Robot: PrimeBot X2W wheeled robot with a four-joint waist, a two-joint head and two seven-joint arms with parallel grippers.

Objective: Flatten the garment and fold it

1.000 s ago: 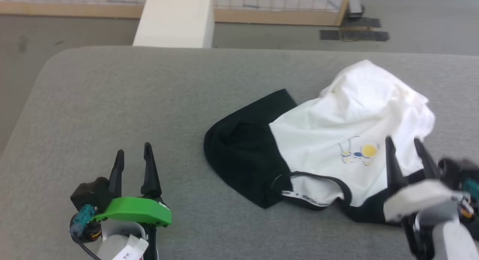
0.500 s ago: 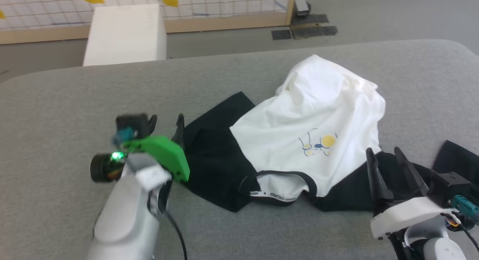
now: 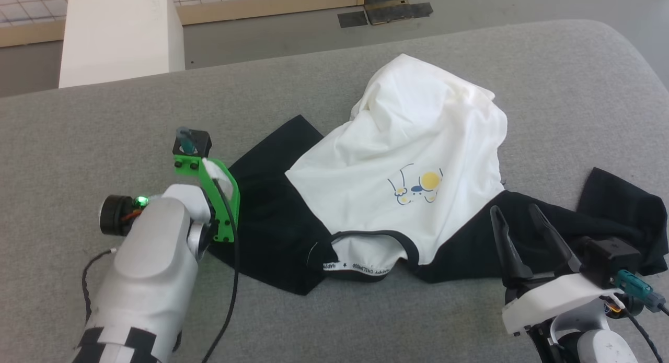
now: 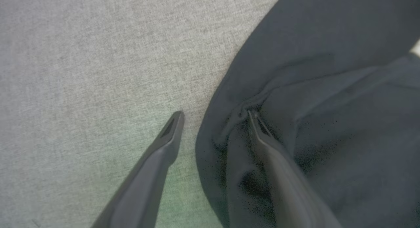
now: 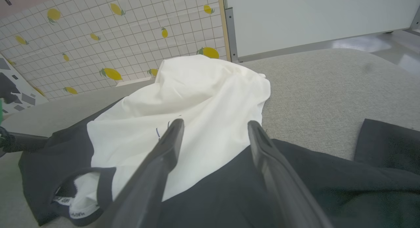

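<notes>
Moved since a second ago: left gripper [image 4: 215,114], from well clear of the garment to the outer edge of its black sleeve, wrist now tipped downward.

Item: garment [image 3: 407,143], a soft shirt with white body, long black raglan sleeves, black neckband [image 3: 366,236] and a small blue-and-yellow cartoon print [image 3: 420,185] on the chest.

Condition: crumpled, unfolded. White body heaped and creased, neckband turned toward the robot. One sleeve is bunched, the other trails off sideways.

Location: on a flat grey fabric-covered surface [image 3: 104,117].

Left gripper: jaws wide, holding nothing. One finger [image 4: 262,139] has its tip at a fold of the bunched sleeve. The other is over bare grey surface just beside the garment's edge.

Right gripper [image 3: 514,210]: jaws wide, holding nothing. It hangs above the trailing sleeve on the garment's neckband side, fingers pointing toward the white body.

Beyond the garment: white box-shaped block [image 3: 120,34]; white tiled wall with yellow lemon pattern [image 5: 98,41].
</notes>
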